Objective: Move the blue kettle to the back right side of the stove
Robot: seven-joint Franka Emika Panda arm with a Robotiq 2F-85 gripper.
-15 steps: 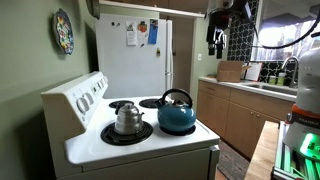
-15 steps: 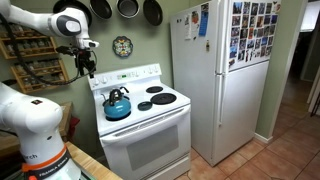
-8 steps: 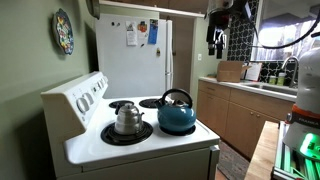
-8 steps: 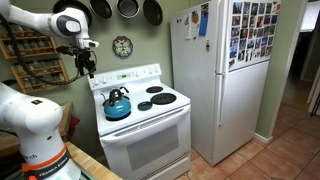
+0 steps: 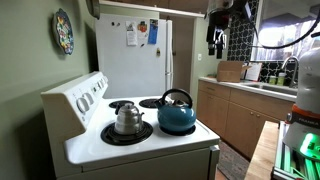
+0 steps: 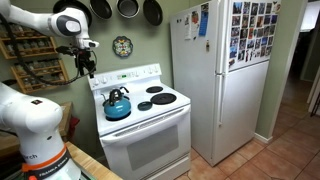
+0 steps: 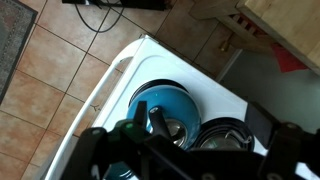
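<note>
Nothing has moved since the earlier frames: kettle, pot and arm all stand where they were. In an exterior view we see the squat teal-blue kettle with the dark arched handle (image 6: 117,106) sitting on the near left burner of the white electric stove with black coil burners (image 6: 150,135). Two black coils (image 6: 162,98) show to its right. A tall white refrigerator (image 6: 215,80) stands just right of the stove, and a round decorative plate (image 6: 122,46) hangs above the back panel.

In an exterior view taken from the side, the kettle (image 5: 177,115) sits close to the stove's front edge. A shiny silver metal pot with a knobbed lid (image 5: 127,120) stands to its left on the next burner. The two are near each other but apart. The pot is beside the raised back panel with round knobs (image 5: 85,98).

The white robot arm (image 6: 40,18) reaches in from the left, and its black claw (image 6: 86,66) hangs high near the wall. It is above and to the far left of the kettle, well apart from it.

In the wrist view the claw (image 7: 190,158) is spread wide. Its dark, blurred fingers (image 7: 100,150) stand at either side of the lower edge and grip nothing. Beneath them we look down on the kettle (image 7: 165,98), with the pot (image 7: 225,135) to its right. Brown floor tiles (image 7: 50,80) lie to the left of the stove's white corner.
</note>
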